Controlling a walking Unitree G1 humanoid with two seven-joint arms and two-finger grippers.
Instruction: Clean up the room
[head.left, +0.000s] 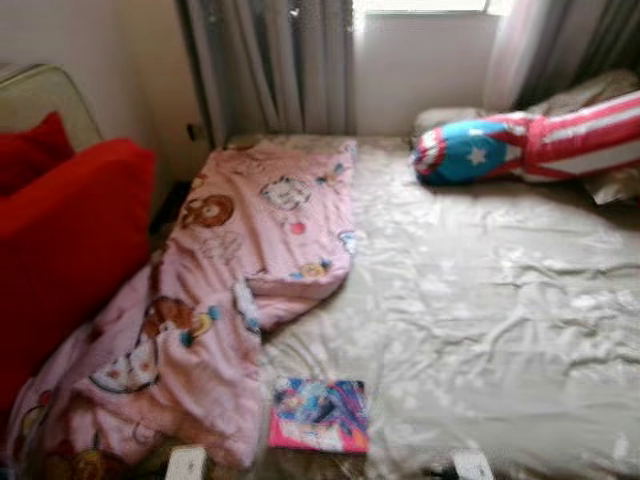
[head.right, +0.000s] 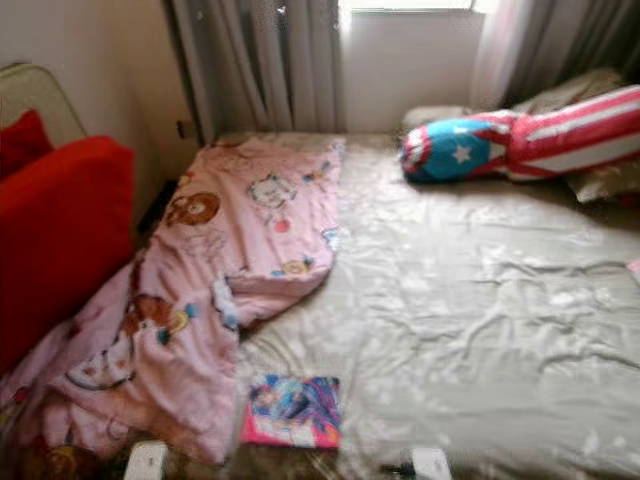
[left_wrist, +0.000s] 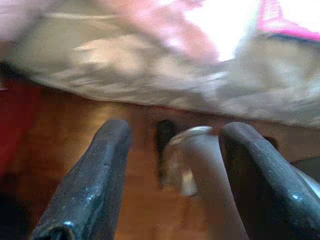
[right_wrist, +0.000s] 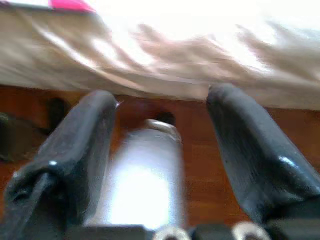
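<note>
While I stand at the foot of the bed (head.left: 480, 300) with its creased beige sheet, both arms hang low. My left gripper (left_wrist: 172, 165) and my right gripper (right_wrist: 160, 145) each point at the wooden floor by the mattress edge, fingers spread apart and holding nothing.

I judge the crumpled pink cartoon-print blanket (head.left: 240, 270) the main job. It runs along the bed's left edge and spills off the near left corner toward the red cushioned sofa (head.left: 60, 240). It should be light, soft and floppy, so I would pinch a bunched fold near a corner.

A thin colourful book with a pink border (head.left: 320, 415) lies flat at the near edge: stiff, light, best taken by its rim. A long star-and-stripe bolster pillow (head.left: 530, 145) rests at the far right corner.
</note>
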